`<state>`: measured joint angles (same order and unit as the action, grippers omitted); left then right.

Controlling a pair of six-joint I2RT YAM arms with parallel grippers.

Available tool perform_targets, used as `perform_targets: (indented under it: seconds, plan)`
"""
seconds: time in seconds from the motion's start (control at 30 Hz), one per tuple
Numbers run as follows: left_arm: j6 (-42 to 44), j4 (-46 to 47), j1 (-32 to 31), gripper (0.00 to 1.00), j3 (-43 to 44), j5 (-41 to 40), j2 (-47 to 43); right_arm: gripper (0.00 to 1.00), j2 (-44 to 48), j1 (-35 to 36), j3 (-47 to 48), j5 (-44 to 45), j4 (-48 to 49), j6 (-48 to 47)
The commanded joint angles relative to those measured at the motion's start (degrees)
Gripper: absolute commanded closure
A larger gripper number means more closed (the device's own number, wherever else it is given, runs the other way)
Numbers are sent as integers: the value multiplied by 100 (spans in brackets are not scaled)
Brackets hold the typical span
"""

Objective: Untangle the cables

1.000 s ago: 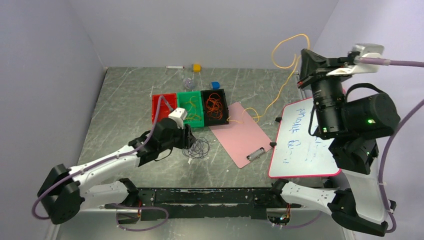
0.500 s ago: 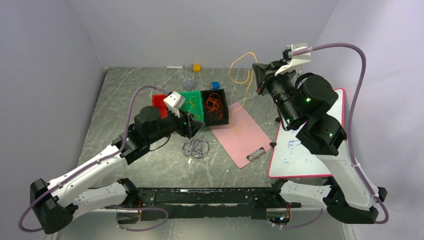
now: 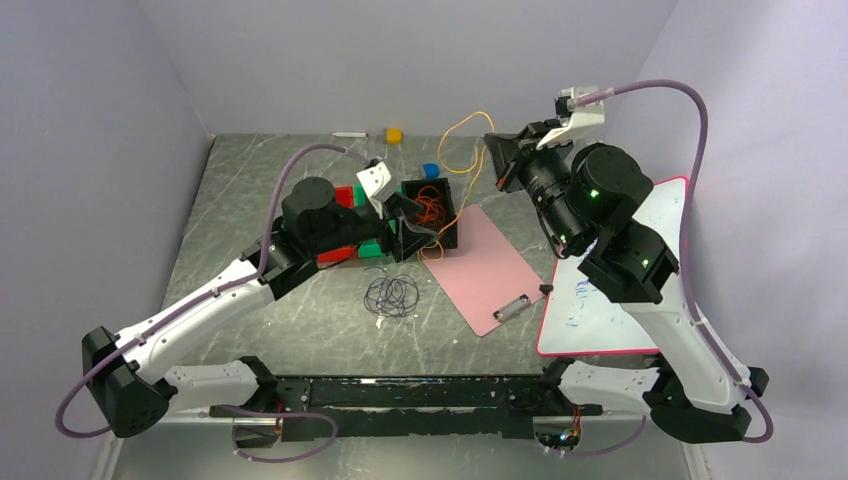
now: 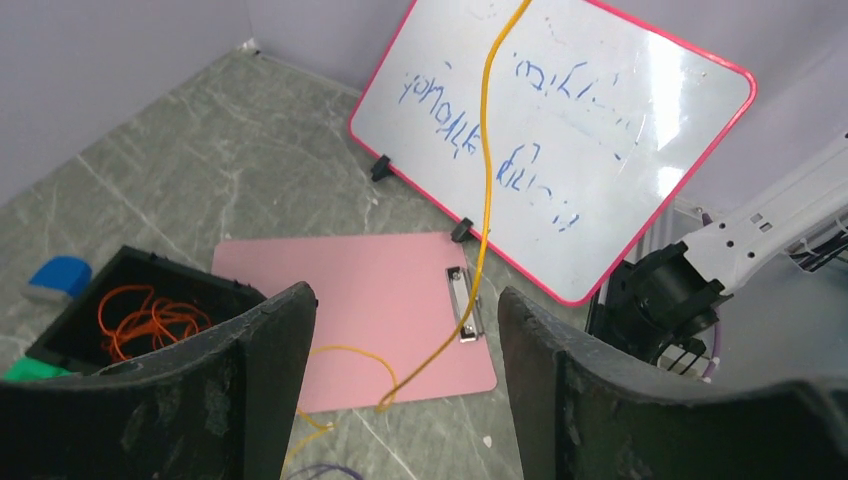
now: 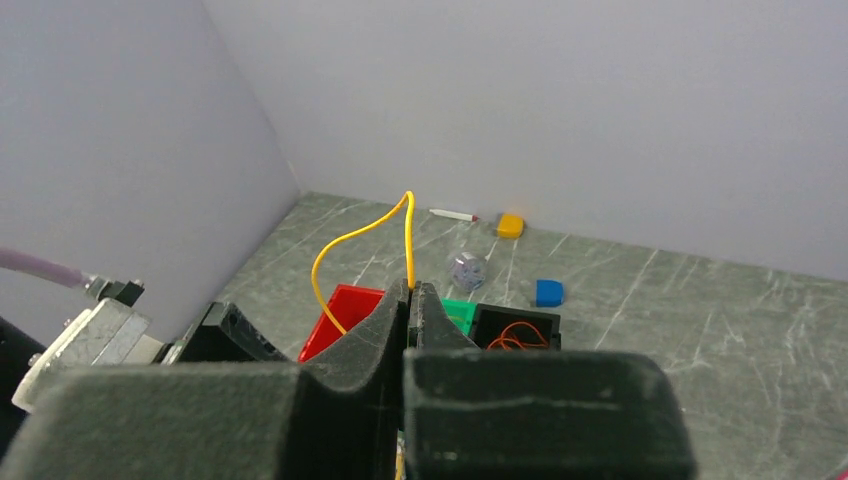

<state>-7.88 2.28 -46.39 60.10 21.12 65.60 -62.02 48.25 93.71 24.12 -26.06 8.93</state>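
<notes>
My right gripper (image 3: 492, 152) is raised above the table's back and is shut on a yellow cable (image 3: 461, 128). The cable loops above the jaws in the right wrist view (image 5: 358, 236) and hangs down to the pink clipboard (image 3: 487, 268). My left gripper (image 3: 410, 226) is open and empty beside the black bin (image 3: 447, 215), which holds orange cables (image 3: 430, 208). In the left wrist view the hanging yellow cable (image 4: 486, 180) passes between the open fingers (image 4: 262, 385), touching neither. A small tangle of dark purple cables (image 3: 391, 295) lies on the table.
A red bin (image 3: 335, 255) and a green bin (image 3: 378, 194) stand left of the black one. A pink-framed whiteboard (image 3: 620, 295) leans at the right. A blue block (image 3: 431, 170), a yellow block (image 3: 394, 135), a marker (image 3: 350, 134) and a clear ball (image 5: 467, 268) lie at the back.
My left gripper has risen from the purple tangle and swung right toward the black bin. My right gripper has carried the yellow cable left and lower.
</notes>
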Motion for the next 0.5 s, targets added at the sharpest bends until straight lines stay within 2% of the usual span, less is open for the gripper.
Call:
perform_targets:
  seconds: [0.0,0.23,0.47]
  plan:
    - [321,355,-19,28,373,332,188,100,-7,40,-15,-176,91,191]
    - [295,503,-19,33,518,728,468,100,1,39,-78,-292,127,325]
    - [169,588,-25,32,439,1085,418,100,-21,40,-125,-299,136,340]
